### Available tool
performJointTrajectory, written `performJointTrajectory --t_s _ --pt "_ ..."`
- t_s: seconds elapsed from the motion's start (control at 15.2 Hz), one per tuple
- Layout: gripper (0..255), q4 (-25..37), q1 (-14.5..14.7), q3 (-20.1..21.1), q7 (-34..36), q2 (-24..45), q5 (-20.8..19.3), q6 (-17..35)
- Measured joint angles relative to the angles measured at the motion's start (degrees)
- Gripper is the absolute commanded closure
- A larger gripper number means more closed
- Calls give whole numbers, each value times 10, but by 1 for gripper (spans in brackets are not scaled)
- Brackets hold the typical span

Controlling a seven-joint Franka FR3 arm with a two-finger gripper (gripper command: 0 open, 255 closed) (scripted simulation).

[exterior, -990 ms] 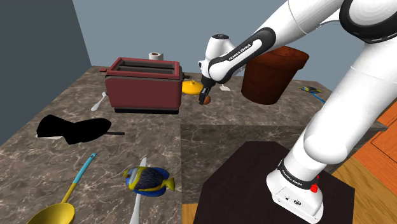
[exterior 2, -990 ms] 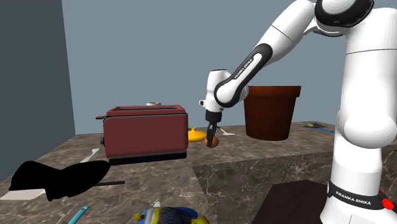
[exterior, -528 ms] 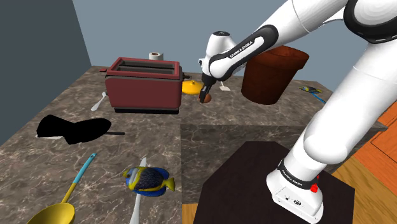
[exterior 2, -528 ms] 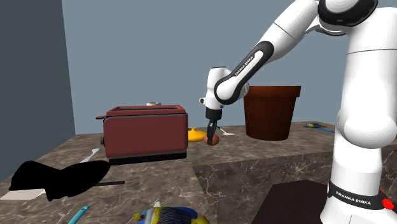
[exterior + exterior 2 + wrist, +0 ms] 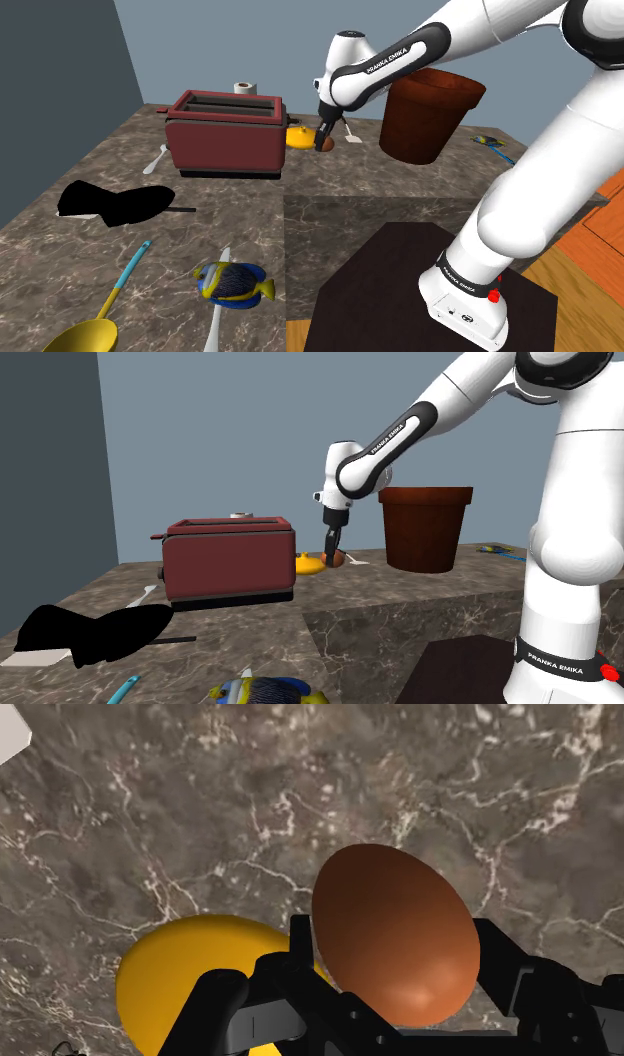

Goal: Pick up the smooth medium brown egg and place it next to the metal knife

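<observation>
Shoulder view high beside stand [image 5: 380, 290], second exterior view low, these 2 facing toaster [image 5: 225, 140], wrist view close above countertop [image 5: 400, 774].

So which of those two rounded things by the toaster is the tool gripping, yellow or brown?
The brown egg, clasped by the tool. The yellow one lies on the counter beside it, not held.

The egg [image 5: 326, 144] [image 5: 337, 559] [image 5: 395, 944] was smooth, glossy and medium brown. It sat clasped between the jaws, blunt end outward, raised over the far part of the desk. The knife [image 5: 214, 325], drawn pale, lay flat at the near edge, well apart from it.
</observation>
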Motion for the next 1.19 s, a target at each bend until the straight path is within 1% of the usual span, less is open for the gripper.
performJointTrajectory --t_s 0.92,1.19 --pt "255 57 2 1 -12 -53 9 -109" --pt "255 50 21 30 33 -69 8 -123"
